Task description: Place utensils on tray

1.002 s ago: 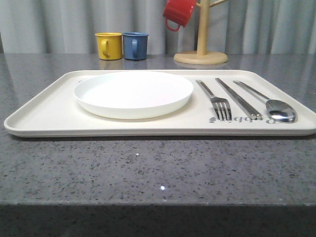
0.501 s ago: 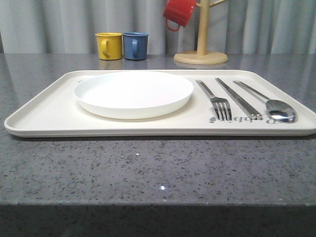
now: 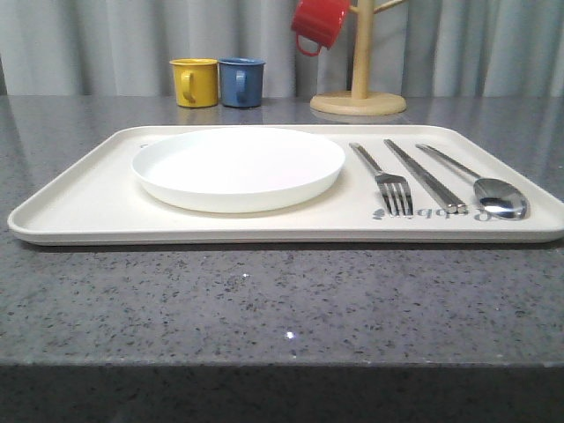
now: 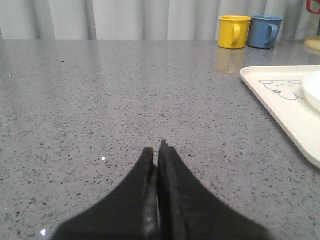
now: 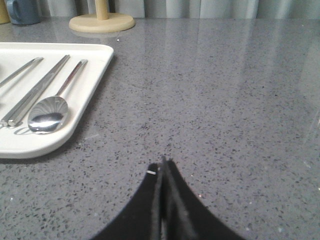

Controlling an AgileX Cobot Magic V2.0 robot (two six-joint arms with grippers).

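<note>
The cream tray (image 3: pixel 97 198) lies across the grey table. On it rest a round white plate (image 3: pixel 238 166), a silver fork (image 3: pixel 385 178), a pair of metal chopsticks (image 3: pixel 426 175) and a spoon (image 3: pixel 490 190), side by side on its right part. In the right wrist view the spoon (image 5: pixel 49 113) and chopsticks (image 5: pixel 35 92) lie on the tray's corner (image 5: pixel 95 70). My right gripper (image 5: pixel 162 167) is shut over bare table beside the tray, with nothing in it. My left gripper (image 4: pixel 156 150) is shut too, over bare table off the tray's left end (image 4: pixel 280 107).
A yellow mug (image 3: pixel 195 81) and a blue mug (image 3: pixel 241 81) stand at the back. A wooden mug tree (image 3: pixel 359 88) behind the tray carries a red mug (image 3: pixel 319 22). Grey curtains close the far side. The table's front edge runs near the camera.
</note>
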